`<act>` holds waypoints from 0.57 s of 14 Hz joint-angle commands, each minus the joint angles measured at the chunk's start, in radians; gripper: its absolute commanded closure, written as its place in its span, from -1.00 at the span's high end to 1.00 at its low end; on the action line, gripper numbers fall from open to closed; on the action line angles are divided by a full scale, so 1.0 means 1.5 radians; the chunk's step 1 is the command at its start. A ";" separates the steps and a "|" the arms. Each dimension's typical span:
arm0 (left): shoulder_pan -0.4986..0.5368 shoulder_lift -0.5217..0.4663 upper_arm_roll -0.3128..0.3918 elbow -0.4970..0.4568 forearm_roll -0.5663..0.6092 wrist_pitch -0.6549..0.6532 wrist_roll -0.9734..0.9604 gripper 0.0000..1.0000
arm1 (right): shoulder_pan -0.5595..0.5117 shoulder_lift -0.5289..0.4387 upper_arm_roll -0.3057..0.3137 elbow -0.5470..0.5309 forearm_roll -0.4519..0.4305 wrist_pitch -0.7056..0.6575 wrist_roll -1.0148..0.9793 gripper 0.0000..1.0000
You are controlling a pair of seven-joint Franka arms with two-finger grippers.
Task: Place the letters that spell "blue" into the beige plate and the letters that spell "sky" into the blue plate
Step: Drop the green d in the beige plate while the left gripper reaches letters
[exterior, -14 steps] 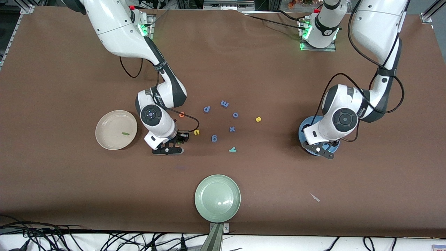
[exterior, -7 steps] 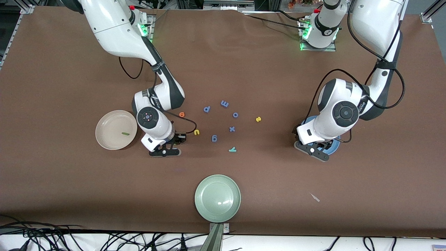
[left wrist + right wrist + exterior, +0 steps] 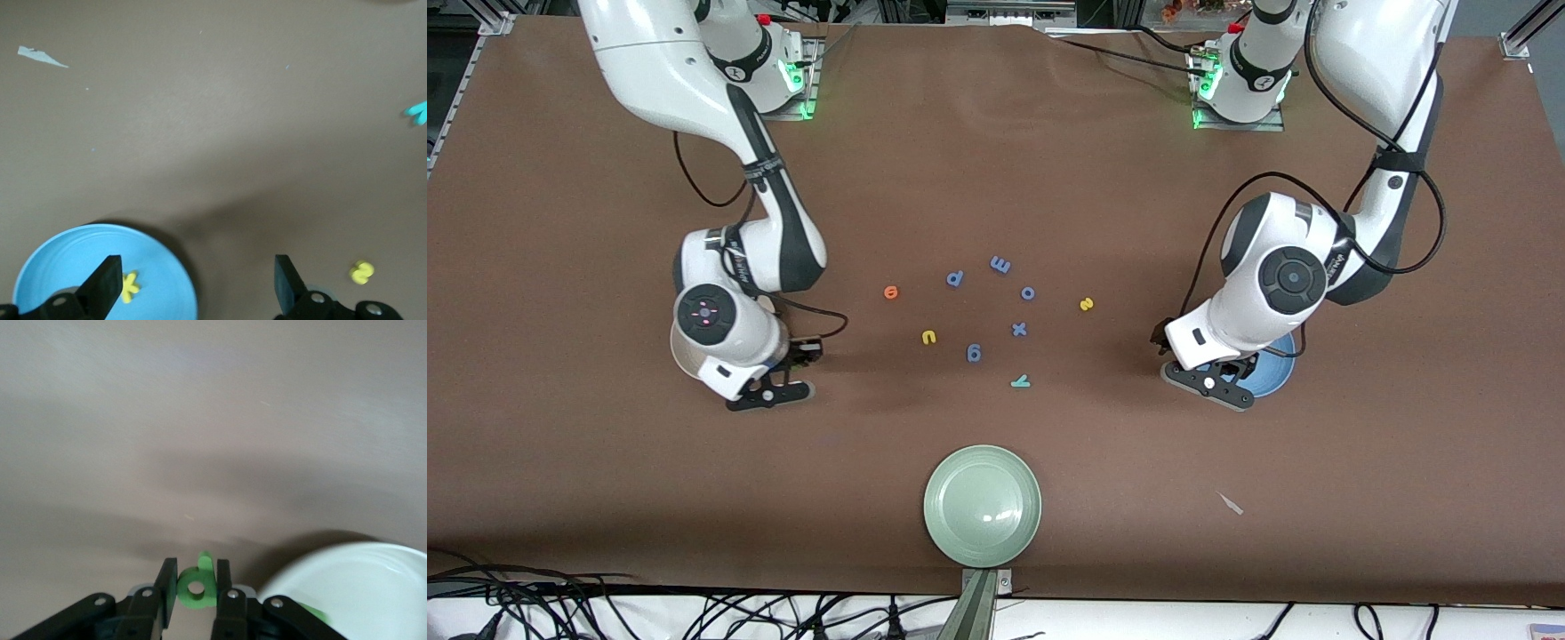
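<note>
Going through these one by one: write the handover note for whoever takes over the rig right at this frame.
Right gripper: shut on the green "b", up in the air beside the beige plate.
Left gripper: open and empty, at the edge of the blue plate.
Done: green "l" in the beige plate; yellow "k" in the blue plate.
Left: drop the "b" into the beige plate, then fetch the yellow "u" and orange "e". The yellow "s" and teal "y" go to the blue plate. All four lie on the table among the blue-purple letters.
</note>
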 commanded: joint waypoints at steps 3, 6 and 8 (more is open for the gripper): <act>-0.063 0.096 0.003 0.139 -0.030 -0.015 -0.114 1.00 | 0.005 -0.105 -0.059 -0.179 0.009 0.077 -0.127 -1.00; -0.093 0.166 0.003 0.208 -0.025 0.018 -0.097 1.00 | 0.004 -0.103 -0.068 -0.213 0.009 0.123 -0.137 0.48; -0.124 0.195 0.003 0.213 -0.023 0.084 -0.040 1.00 | 0.006 -0.108 -0.063 -0.197 0.009 0.098 -0.111 1.00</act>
